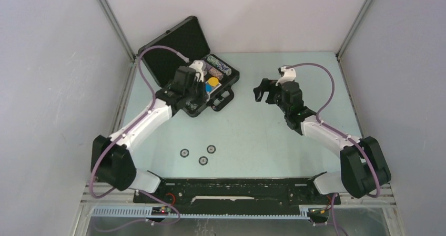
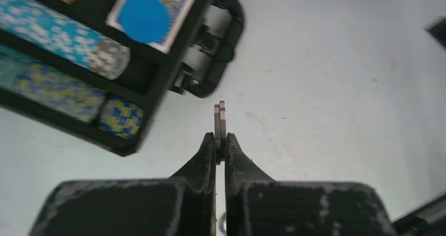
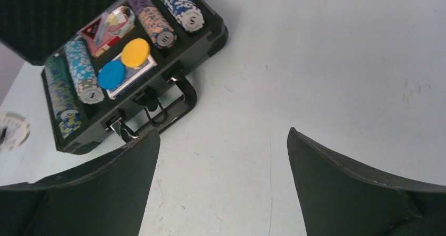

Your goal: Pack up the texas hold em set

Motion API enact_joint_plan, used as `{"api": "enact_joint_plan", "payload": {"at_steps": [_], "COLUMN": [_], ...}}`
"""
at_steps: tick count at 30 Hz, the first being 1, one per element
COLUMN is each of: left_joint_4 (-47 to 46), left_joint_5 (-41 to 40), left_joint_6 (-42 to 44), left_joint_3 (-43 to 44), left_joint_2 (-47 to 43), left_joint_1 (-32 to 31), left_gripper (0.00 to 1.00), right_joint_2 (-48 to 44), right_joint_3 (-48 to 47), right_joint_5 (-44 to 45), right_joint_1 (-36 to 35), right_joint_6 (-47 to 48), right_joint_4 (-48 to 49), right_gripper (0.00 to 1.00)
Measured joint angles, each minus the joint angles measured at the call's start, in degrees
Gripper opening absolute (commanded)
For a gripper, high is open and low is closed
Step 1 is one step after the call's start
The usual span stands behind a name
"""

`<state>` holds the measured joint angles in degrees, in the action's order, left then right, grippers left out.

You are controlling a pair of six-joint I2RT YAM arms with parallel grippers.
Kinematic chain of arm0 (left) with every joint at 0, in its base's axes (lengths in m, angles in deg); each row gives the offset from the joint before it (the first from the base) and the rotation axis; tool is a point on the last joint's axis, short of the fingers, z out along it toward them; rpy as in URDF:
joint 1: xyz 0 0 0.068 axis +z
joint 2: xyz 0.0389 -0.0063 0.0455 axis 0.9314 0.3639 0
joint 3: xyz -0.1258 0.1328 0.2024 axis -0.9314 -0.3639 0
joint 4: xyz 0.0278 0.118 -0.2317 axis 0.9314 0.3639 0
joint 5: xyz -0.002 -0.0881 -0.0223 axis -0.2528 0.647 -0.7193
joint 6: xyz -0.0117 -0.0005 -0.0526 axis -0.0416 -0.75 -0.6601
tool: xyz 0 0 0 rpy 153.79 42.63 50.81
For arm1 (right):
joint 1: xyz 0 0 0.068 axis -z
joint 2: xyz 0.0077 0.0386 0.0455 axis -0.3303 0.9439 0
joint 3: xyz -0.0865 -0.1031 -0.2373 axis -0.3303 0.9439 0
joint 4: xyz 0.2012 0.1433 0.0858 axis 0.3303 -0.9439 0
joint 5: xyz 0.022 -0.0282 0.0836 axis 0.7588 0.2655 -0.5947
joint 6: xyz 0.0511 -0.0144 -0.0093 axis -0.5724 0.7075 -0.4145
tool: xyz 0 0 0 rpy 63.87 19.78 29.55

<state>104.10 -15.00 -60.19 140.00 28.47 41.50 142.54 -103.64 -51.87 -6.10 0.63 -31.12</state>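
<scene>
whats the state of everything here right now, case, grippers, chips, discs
case: open, lid tilted back
left gripper: shut on a pair of chips
pair of chips: pinched edge-on, not yet in the case
right gripper: open, empty
three loose chips: flat on the table, apart, outside the case
blue disc: flat on the card deck
yellow disc: flat on the deck too
chip rows: lying in their slots

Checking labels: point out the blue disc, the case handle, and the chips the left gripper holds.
blue disc (image 2: 143,18), left wrist view, centre of its face.
case handle (image 3: 191,96), right wrist view, outer bend.
held chips (image 2: 220,121), left wrist view, exposed top edge.
</scene>
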Motion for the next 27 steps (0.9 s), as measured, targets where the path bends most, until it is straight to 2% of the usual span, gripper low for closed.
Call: {"api": "enact_joint_plan", "payload": {"at_steps": [7, 12, 17, 27], "left_joint_4": [10.6, 16.4, 20.7, 22.5], "left_joint_5": [-7.7, -14.0, -19.7, -21.0], "left_joint_6": [9.5, 16.1, 20.0, 21.6], "left_joint_3": [13.7, 20.3, 24.2, 28.4], "left_joint_2": [10.7, 19.0, 26.0, 30.2], "left_joint_1": [0.9, 0.8, 0.8, 0.8], "left_gripper": [0.0, 0.0, 0.0, 0.0], "right_joint_2": [0.2, 0.2, 0.2, 0.2], "right_joint_3": [1.2, 2.1, 3.9, 3.9], "right_joint_5": [-10.1, -13.3, -16.5, -21.2], "right_joint_1": [4.2, 5.0, 5.1, 5.2], "right_joint_6": [2.0, 2.9, 3.4, 4.0], "right_joint_4": [8.5, 11.3, 12.5, 14.7], "right_gripper": [1.0, 1.0, 1.0, 1.0]}}
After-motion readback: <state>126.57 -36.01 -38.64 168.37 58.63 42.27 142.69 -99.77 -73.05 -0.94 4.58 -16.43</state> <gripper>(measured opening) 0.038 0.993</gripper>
